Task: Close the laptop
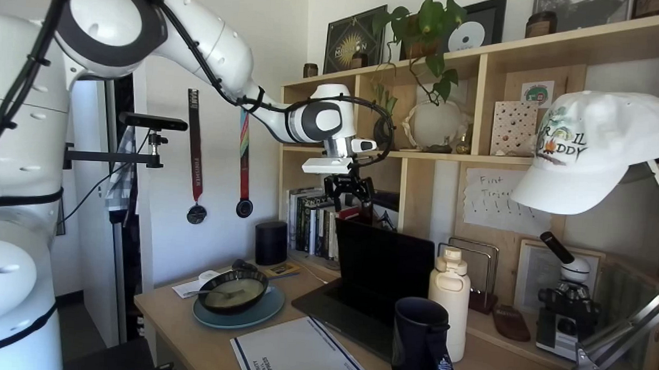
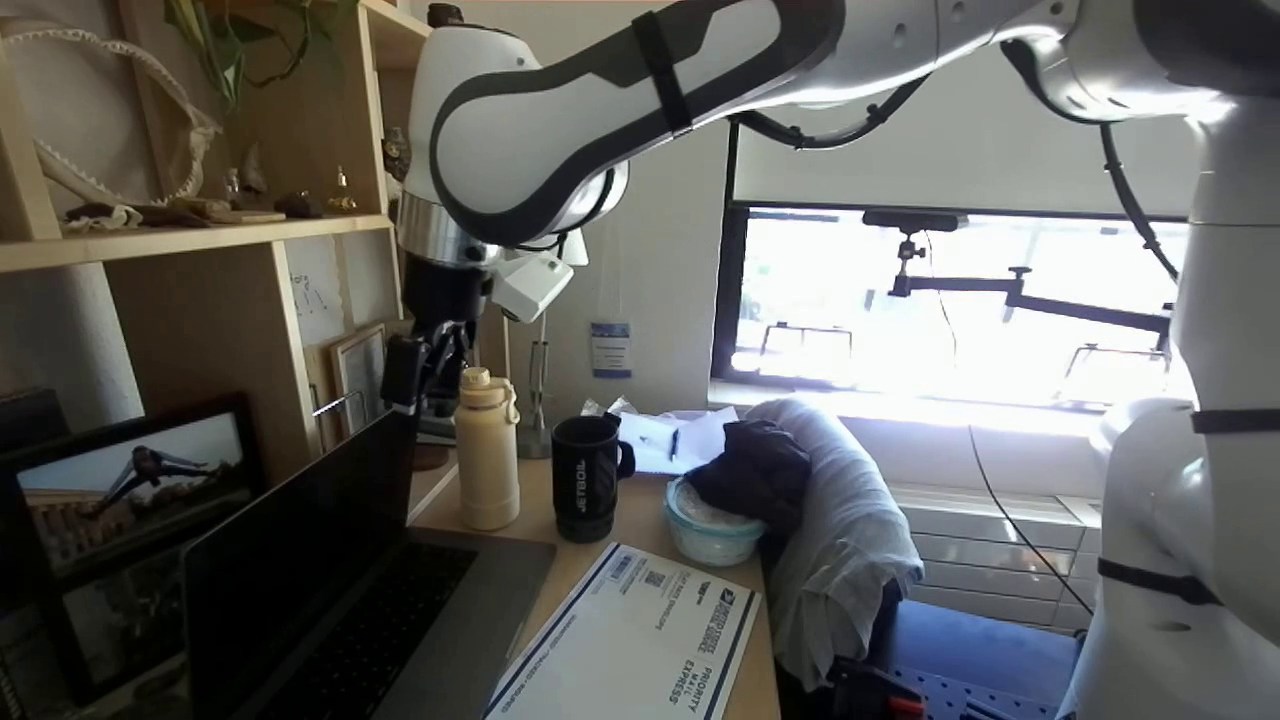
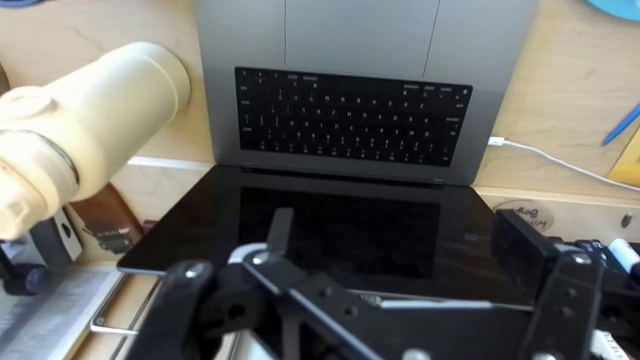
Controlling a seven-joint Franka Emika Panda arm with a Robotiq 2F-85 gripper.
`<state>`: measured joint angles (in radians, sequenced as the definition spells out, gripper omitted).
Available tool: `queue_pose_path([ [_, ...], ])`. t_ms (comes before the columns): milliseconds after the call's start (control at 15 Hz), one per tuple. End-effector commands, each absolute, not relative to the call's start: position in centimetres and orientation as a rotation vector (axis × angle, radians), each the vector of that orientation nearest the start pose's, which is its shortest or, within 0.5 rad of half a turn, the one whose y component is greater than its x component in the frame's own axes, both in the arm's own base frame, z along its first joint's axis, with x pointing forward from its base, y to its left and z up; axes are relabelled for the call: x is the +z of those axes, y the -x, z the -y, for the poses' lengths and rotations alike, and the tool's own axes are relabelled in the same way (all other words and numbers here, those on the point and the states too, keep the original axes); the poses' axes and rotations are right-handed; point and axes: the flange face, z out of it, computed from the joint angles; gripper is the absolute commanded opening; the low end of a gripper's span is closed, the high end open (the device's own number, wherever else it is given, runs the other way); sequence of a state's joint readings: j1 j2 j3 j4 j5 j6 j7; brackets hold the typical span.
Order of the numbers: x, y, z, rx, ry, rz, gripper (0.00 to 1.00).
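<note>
The black laptop (image 1: 384,265) stands open on the desk, its screen upright and leaning back toward the shelf. It also shows in an exterior view (image 2: 310,560), where its near part is cut off by the frame. In the wrist view the laptop (image 3: 345,230) shows its keyboard above and the dark screen below. My gripper (image 1: 353,206) is at the top edge of the screen; it also shows in an exterior view (image 2: 410,385). In the wrist view my gripper (image 3: 397,225) is open, its fingers wide apart in front of the screen, with nothing between them. Contact with the lid cannot be told.
A cream bottle (image 1: 449,307) stands close beside the laptop, with a black mug (image 1: 420,339) near it. A white envelope (image 1: 300,353) lies in front. A blue plate (image 1: 268,310) bears a bowl (image 1: 233,292). A wooden shelf (image 1: 381,153) and books (image 1: 314,223) are behind.
</note>
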<state>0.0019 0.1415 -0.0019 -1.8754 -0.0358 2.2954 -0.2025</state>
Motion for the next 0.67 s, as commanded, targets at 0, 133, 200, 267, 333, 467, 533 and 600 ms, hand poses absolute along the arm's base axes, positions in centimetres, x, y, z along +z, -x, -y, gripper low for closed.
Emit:
queue_pose_path([
  [0, 46.6, -65.7, -1.0, -0.551, 3.133, 0.446, 1.0],
  [133, 46.4, -66.9, -1.5, -0.599, 3.123, 0.452, 1.0],
  [200, 46.2, -67.5, -1.7, -0.618, 3.125, 0.45, 1.0],
  [267, 46.0, -68.0, -1.8, -0.637, 3.121, 0.45, 1.0],
  [333, 45.8, -68.4, -1.9, -0.657, 3.122, 0.444, 1.0],
  [467, 45.1, -69.0, -1.9, -0.695, 3.119, 0.435, 1.0],
  [533, 44.6, -69.3, -1.9, -0.71, 3.116, 0.447, 1.0],
  [600, 44.1, -69.5, -2.0, -0.726, 3.112, 0.454, 1.0],
])
